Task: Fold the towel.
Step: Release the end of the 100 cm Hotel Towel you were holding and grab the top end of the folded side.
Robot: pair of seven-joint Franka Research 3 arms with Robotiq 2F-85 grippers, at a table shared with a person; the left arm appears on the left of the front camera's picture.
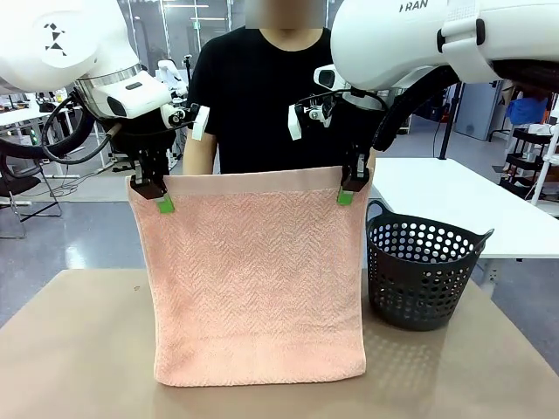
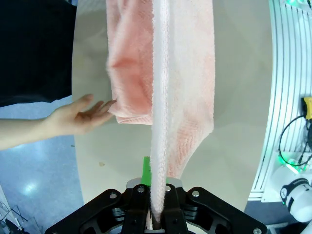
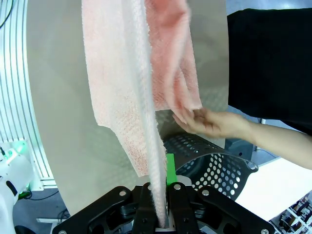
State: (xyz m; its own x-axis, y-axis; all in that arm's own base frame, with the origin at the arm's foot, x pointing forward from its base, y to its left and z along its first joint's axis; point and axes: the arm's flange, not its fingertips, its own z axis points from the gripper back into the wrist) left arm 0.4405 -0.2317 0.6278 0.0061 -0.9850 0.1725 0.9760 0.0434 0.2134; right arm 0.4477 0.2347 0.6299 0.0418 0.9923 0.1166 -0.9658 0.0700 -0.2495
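Towel (image 1: 258, 279) hangs spread over the table (image 1: 79, 349), its lower edge resting on it, left of the basket (image 1: 424, 271). Left gripper (image 1: 162, 199) is clamped on the top left corner, right gripper (image 1: 349, 190) on the top right. Wrist views show a second layer on the far side, with the person's hands (image 2: 80, 117) at its corners. Judgement: first fold is under way; laying flat and further folds remain.

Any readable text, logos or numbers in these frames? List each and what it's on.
"FRAN": dark letters on the white housing of the right arm, front view; clipped by the picture's top edge, and the rest of the word is out of sight.
Black geometric logo, no letters: on the white housing of the left arm.
Towel and basket: no print to be seen.
Background items: too small and blurred to read.
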